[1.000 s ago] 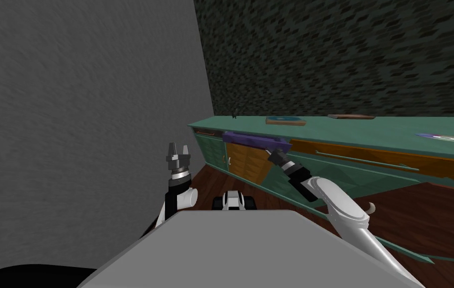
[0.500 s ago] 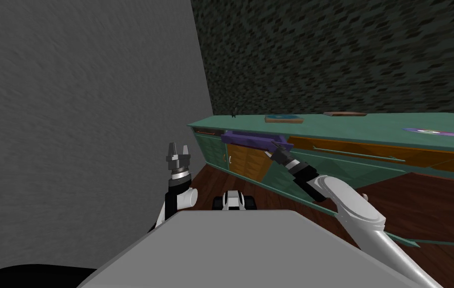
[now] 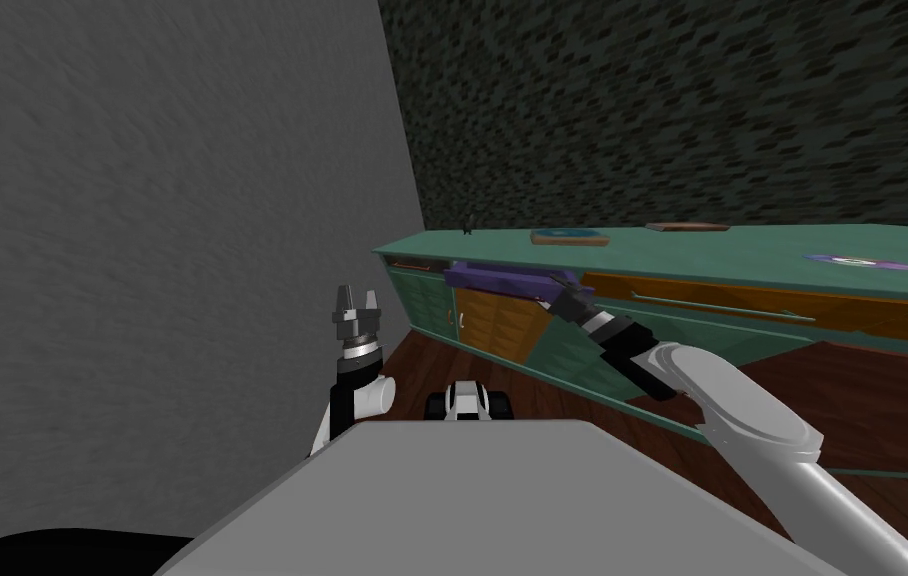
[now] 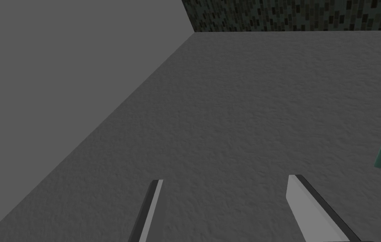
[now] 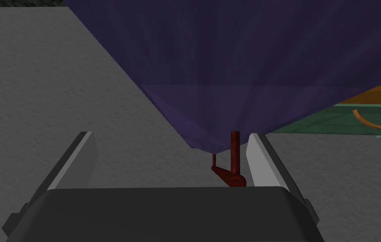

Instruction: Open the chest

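Right gripper (image 3: 564,293): extended to the purple drawer front (image 3: 502,280) near the left end of the long teal chest with orange-brown panels (image 3: 702,245). The chest stands along the far dark mottled wall (image 3: 692,110), on a dark red-brown wooden floor (image 3: 842,400).

In the right wrist view my right gripper (image 5: 172,135) is spread wide and clamps nothing. A thin dark red handle (image 5: 235,155) hangs from the lower edge of the purple front (image 5: 248,63). It sits between the fingers, just beside one of them; contact cannot be confirmed.

Left gripper (image 3: 356,297): raised upright on my left, near the plain grey wall (image 3: 162,250), well apart from the chest. In its wrist view the left gripper (image 4: 225,180) has its fingers parted and empty.

On the chest top: a flat blue-green rectangular item (image 3: 569,238), a flat brown item (image 3: 687,228) and a purple disc (image 3: 862,263).
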Robot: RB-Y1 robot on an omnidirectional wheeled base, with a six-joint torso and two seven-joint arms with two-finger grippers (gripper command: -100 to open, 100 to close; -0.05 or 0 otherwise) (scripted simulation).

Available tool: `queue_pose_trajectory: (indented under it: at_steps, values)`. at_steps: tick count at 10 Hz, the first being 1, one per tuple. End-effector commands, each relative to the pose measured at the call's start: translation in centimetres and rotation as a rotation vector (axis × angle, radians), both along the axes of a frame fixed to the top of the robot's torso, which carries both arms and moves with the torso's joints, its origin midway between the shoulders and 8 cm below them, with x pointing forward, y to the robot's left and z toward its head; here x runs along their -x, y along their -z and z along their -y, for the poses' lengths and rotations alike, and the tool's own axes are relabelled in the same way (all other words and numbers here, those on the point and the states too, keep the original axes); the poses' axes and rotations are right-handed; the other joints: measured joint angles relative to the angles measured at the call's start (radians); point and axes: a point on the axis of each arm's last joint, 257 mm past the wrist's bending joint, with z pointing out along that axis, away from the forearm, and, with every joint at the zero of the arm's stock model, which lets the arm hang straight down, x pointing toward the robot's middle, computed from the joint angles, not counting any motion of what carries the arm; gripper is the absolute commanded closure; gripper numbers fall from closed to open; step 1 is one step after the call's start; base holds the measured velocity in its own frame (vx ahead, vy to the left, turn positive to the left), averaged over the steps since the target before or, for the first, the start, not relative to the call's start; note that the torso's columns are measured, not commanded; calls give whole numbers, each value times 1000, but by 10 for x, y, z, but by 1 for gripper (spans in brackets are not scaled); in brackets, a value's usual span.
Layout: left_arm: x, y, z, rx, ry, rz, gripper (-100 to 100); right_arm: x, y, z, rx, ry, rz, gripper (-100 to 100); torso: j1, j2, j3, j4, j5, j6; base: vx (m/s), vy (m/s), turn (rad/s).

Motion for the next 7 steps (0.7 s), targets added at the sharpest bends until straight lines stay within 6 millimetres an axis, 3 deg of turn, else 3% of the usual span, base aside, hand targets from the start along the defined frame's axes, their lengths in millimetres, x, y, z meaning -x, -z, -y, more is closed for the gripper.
queue_pose_trajectory:
  at_steps: [1, 2, 7]
  values:
    - [0, 0, 0, 0, 0, 0, 0, 1, -6, 1, 2, -6, -1, -100, 0, -1, -1, 0, 0, 0, 11, 22, -20]
    - [0, 0, 0, 0, 0, 0, 0, 1, -6, 1, -1, -6, -4, 0, 0, 0, 0, 1, 1, -1, 0, 0, 0]
    - [0, 0, 0, 0, 0, 0, 0, 1, -6, 1, -1, -6, -4, 0, 0, 0, 0, 0, 0, 0, 0, 0, 0]
